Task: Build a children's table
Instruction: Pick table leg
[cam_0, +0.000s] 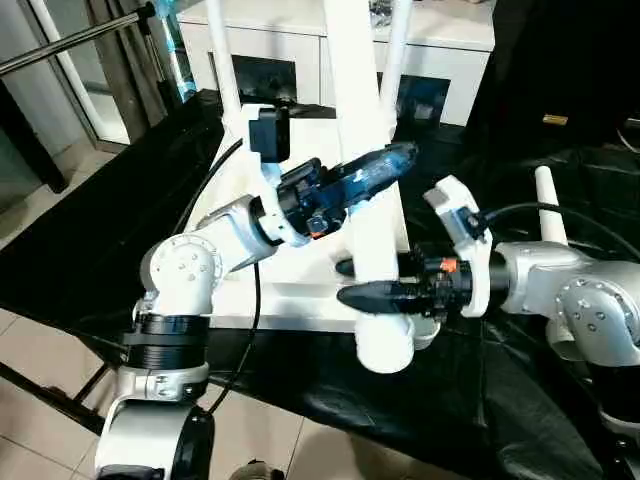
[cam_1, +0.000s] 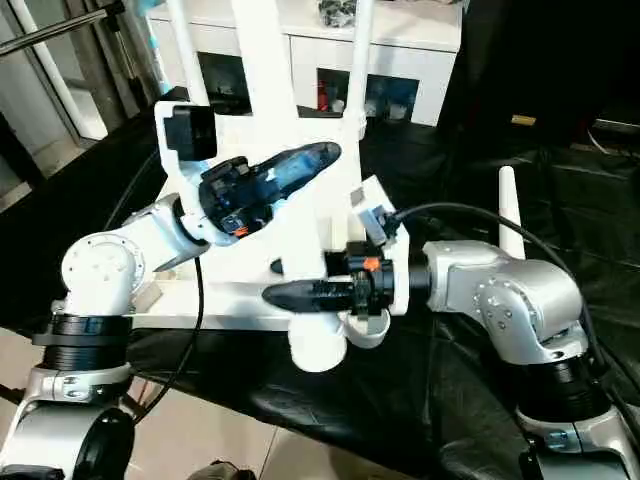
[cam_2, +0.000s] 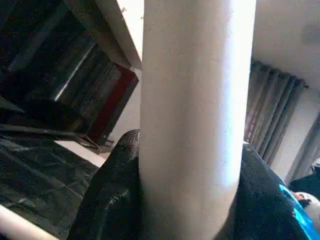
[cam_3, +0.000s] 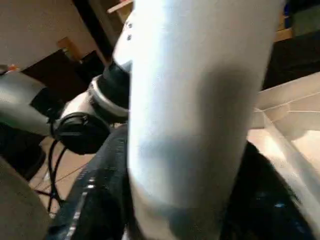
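**Both pincers clamped on the near leg**

The tabletop (cam_0: 300, 290) lies upside down on black sheeting over the worktop, ribbed underside up. A thick white leg (cam_0: 372, 200) is held in the air, clear of the near corner socket (cam_0: 388, 345), tilted slightly.

The left pincer (cam_0: 385, 165) comes at the leg from the left, partway up, its black fingers (cam_2: 112, 200) half apart and closed around the tube, one on each side, as the left wrist view shows. The right pincer (cam_0: 370, 285) reaches in from the right, lower down, near the leg's free lower end. Its fingers (cam_3: 95, 200) also straddle the leg and press on it, about half open.

Beyond the pincers, two thinner legs (cam_0: 222, 60) rise from the far corners. A fourth leg (cam_0: 550, 205) sticks up behind the right forearm. A white cabinet (cam_0: 300, 50) stands past the tabletop.
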